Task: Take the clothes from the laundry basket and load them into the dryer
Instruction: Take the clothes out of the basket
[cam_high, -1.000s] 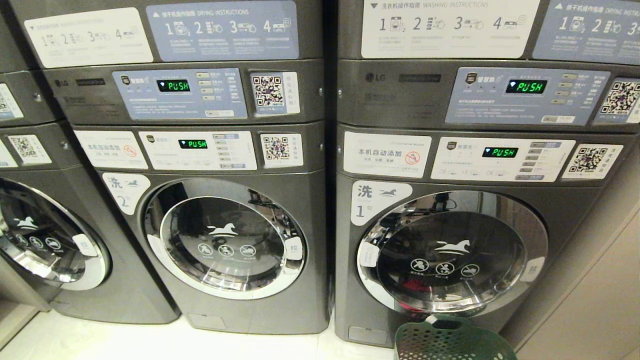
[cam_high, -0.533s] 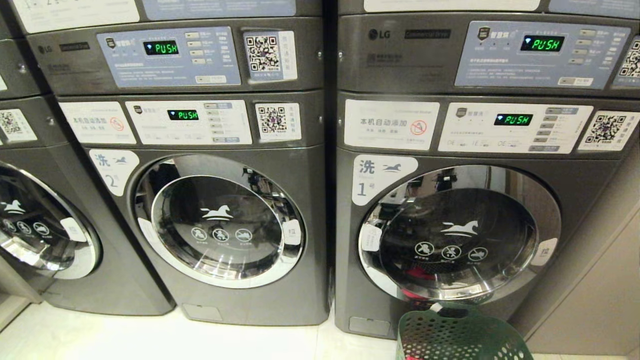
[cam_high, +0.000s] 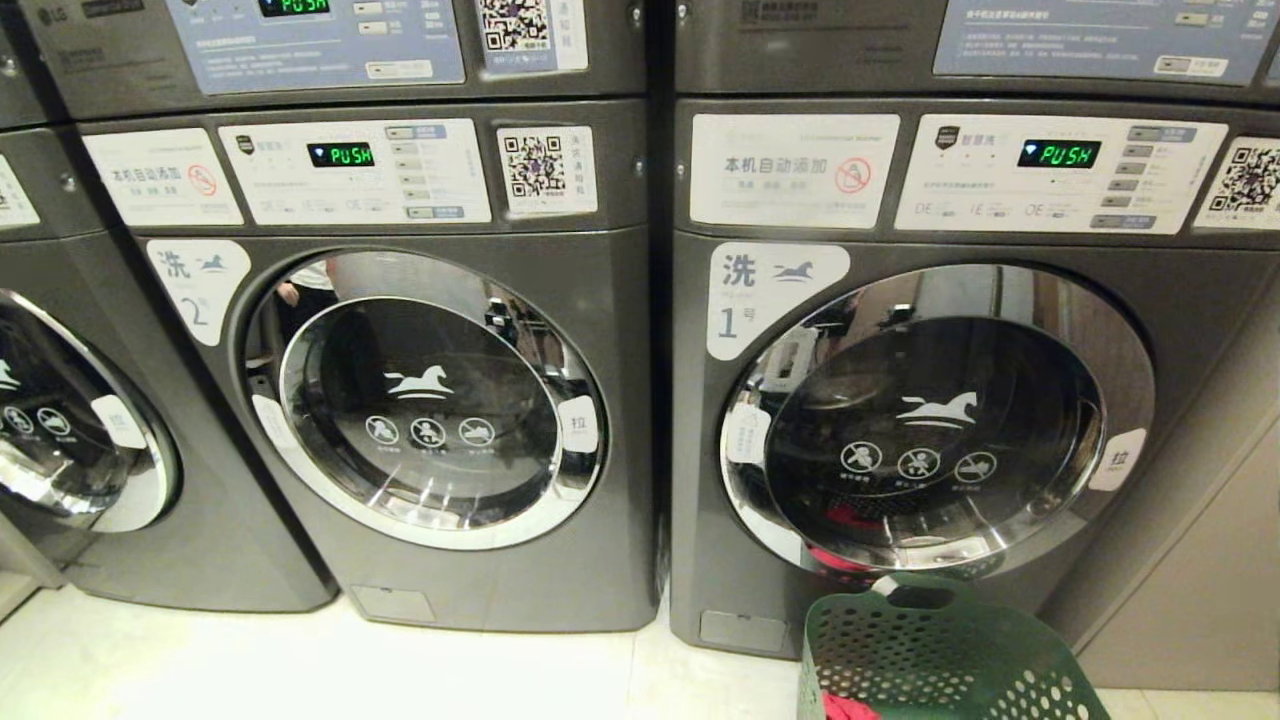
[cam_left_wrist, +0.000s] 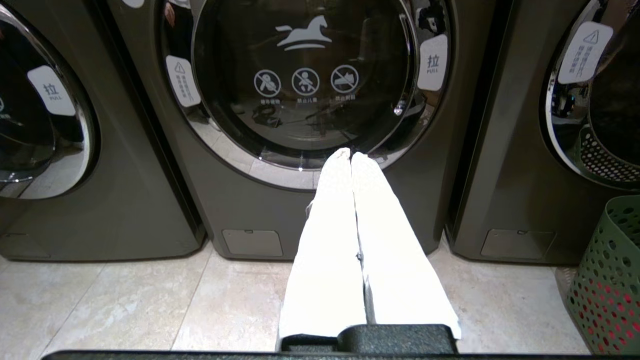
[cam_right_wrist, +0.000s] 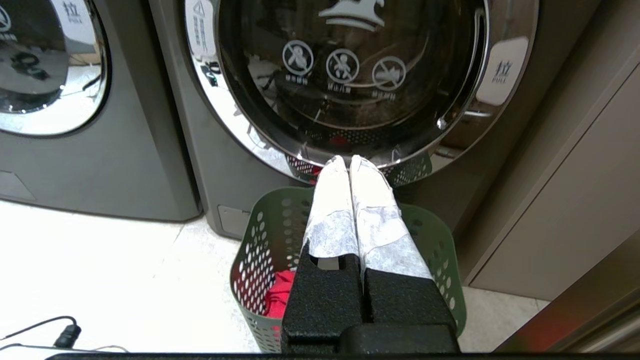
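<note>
A: Machines (cam_high: 420, 330) fill the head view, grey front-loaders in a row, round doors shut. What about the basket?

B: Green basket (cam_high: 940, 650) on the floor (cam_high: 300, 670), touching the front of machine 1 (cam_high: 930, 420), just under its door. Red cloth (cam_high: 848, 708) shows inside, at the frame's lower edge. No arm in this view.

A: Left wrist view?

B: Left hand (cam_left_wrist: 351, 156), white-wrapped fingers pressed together, nothing between them. It hangs over the floor tiles, pointing at the door (cam_left_wrist: 310, 80) of the middle machine. The basket's edge sits off to one side, red showing through its holes.

A: Right wrist view?

B: Right hand (cam_right_wrist: 348, 159), fingers also closed tight and empty. It hangs above the basket, tips toward the door of machine 1. Red cloth lies in the basket beside the hand's black base. A cable (cam_right_wrist: 45, 336) trails on the floor.
</note>
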